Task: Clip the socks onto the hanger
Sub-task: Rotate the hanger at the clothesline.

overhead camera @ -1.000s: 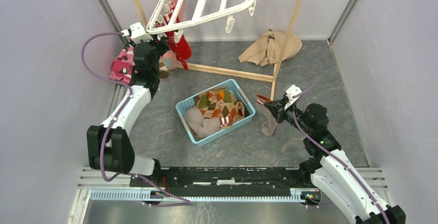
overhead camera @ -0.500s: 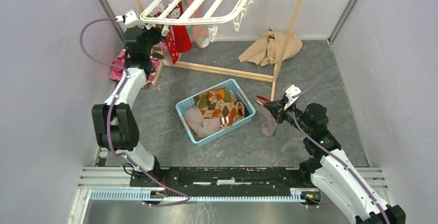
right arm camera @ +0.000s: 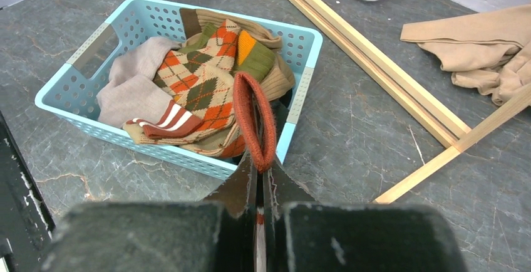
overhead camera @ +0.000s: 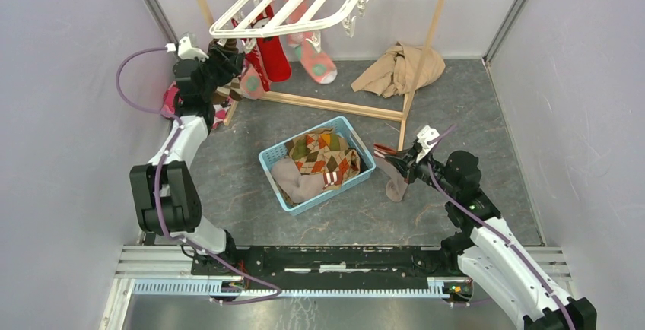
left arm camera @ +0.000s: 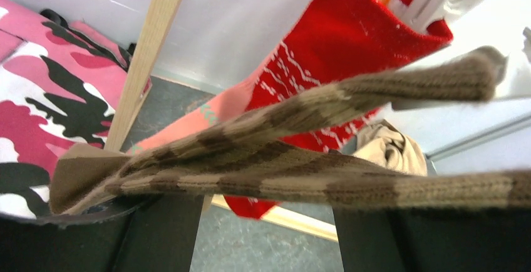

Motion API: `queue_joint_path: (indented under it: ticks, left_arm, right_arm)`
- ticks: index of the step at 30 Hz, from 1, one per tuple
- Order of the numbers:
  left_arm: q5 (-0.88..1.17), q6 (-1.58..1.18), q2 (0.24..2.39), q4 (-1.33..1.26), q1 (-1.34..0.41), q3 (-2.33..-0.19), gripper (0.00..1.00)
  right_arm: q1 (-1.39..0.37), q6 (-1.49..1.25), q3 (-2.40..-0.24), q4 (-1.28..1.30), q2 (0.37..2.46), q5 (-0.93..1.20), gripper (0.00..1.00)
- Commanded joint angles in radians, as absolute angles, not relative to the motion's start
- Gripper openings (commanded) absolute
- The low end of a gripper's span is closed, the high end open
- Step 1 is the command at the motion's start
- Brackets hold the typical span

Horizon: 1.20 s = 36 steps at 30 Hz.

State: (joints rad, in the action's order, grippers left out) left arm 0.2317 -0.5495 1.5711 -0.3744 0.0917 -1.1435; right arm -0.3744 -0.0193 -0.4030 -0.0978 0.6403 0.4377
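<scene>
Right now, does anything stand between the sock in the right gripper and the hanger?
Yes: the wooden rack's side pole rises just beyond the right gripper, and its floor bar lies between the held sock and the hanger.

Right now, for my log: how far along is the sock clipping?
Done: a red sock and pink sock hang from the hanger. In hand: a brown-striped sock across the open left gripper; right gripper shut on a taupe sock. Left: the argyle sock and others in the basket.
</scene>
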Motion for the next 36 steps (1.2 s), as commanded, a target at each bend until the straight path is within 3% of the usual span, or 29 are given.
queue_joint_path:
  ticks: [1,10,19,36]
  left_arm:
    - [0.365,-0.624,1.473,-0.462,0.127,-1.087,0.76]
    - [0.475,-0.695,1.402,-0.493,0.147,-0.985,0.78]
    - [0.565,-0.793,1.318,-0.55,0.148,-0.853,0.87]
    - [0.576,-0.763,1.158,-0.42,0.15,-0.757,0.91]
  right_arm:
    - [-0.372,-0.009,-0.44,-0.162,0.648,0.482,0.01]
    - [-0.374,-0.018,-0.46,-0.201,0.684,0.528,0.01]
    - [-0.383,-0.022,-0.462,-0.23,0.715,0.551,0.02]
    - [-0.402,-0.017,-0.488,-0.228,0.704,0.567,0.02]
